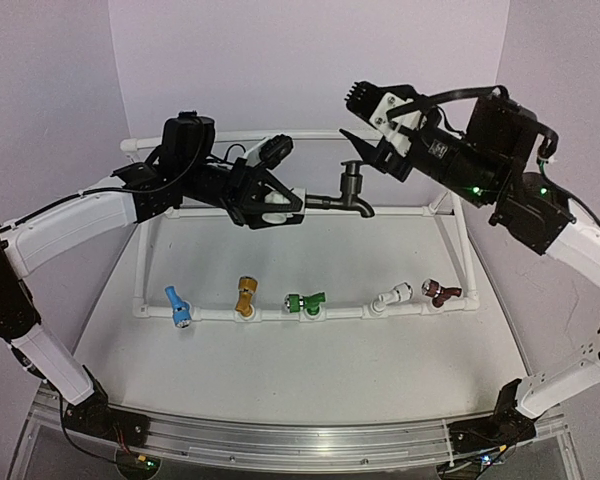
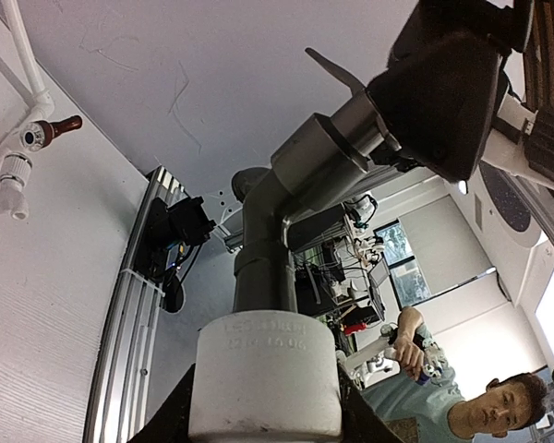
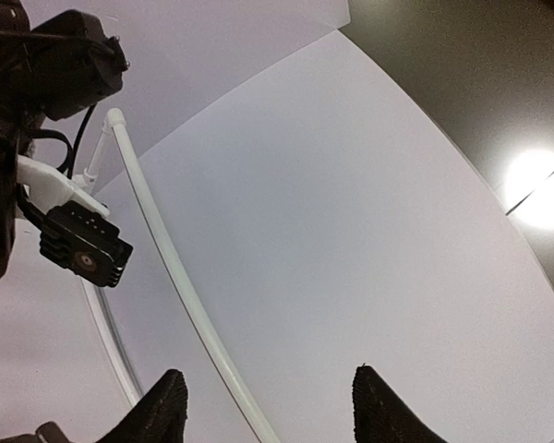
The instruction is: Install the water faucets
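Okay, my left end effector (image 1: pixel 288 201) grips the dark grey faucet (image 1: pixel 348 200) by its white fitting (image 2: pixel 263 369), mid-air; my right end effector (image 1: pixel 361 118) stands wide, empty.

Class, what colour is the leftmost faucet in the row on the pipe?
The leftmost faucet is blue; the top external view shows it best.

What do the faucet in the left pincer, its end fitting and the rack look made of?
Dark grey faucet: likely metal, satin sheen with soft highlights. White fitting: probably plastic, matte, raised moulded lettering. Pipe rack: seemingly white plastic tubing, smooth, with tee joints.
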